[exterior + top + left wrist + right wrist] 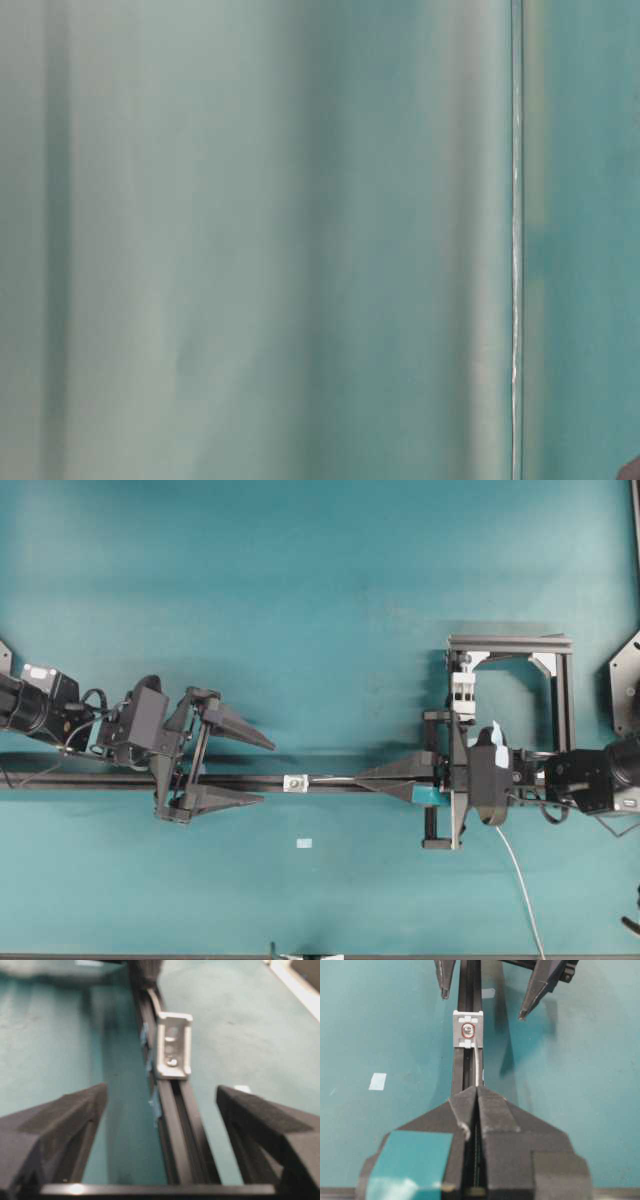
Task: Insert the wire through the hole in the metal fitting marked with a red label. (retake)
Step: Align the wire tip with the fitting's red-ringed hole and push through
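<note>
The metal fitting (294, 783) sits on a black rail (90, 781), small and silvery. In the right wrist view, the fitting (468, 1030) has its hole (468, 1031) ringed in red. My right gripper (477, 1089) is shut on the wire (478, 1066), whose straight tip reaches the fitting's near edge, just right of the hole. The rest of the wire (520, 878) trails off toward the table's front. My left gripper (267, 773) is open, with its fingers either side of the rail just short of the fitting (173, 1045). In its own view the gripper (161, 1089) holds nothing.
A black frame (562, 685) with a white clamp block (463, 690) stands behind my right gripper. A pale blue tape rectangle (304, 843) lies on the teal mat in front of the rail. The table-level view shows only blurred teal.
</note>
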Motion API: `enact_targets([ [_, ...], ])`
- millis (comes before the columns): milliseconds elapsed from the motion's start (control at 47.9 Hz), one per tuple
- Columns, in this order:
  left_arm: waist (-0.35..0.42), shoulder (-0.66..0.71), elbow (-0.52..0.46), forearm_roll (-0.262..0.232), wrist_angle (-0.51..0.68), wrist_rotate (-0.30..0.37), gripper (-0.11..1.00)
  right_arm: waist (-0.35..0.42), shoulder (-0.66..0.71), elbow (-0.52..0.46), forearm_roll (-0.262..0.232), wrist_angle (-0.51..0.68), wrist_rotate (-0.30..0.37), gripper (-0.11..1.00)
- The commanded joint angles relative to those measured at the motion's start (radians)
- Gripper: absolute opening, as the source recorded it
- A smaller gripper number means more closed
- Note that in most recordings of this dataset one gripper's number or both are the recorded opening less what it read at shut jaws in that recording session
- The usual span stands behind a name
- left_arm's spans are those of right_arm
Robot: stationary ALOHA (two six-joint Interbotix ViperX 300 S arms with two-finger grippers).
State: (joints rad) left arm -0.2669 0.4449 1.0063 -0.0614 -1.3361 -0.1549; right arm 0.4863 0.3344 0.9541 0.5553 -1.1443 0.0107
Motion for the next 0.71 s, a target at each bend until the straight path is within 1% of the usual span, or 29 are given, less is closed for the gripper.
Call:
enact_targets([
  [0, -0.006, -0.012, -0.005, 0.002, -0.005, 0.003, 0.76, 0.006, -0.015, -0.012, 0.003, -0.011, -0.002, 0.02],
  [690, -0.005, -0.015, -0.008, 0.002, -0.003, 0.003, 0.76, 0.000, 0.008, -0.041, 0.003, -0.011, -0.008, 0.02],
])
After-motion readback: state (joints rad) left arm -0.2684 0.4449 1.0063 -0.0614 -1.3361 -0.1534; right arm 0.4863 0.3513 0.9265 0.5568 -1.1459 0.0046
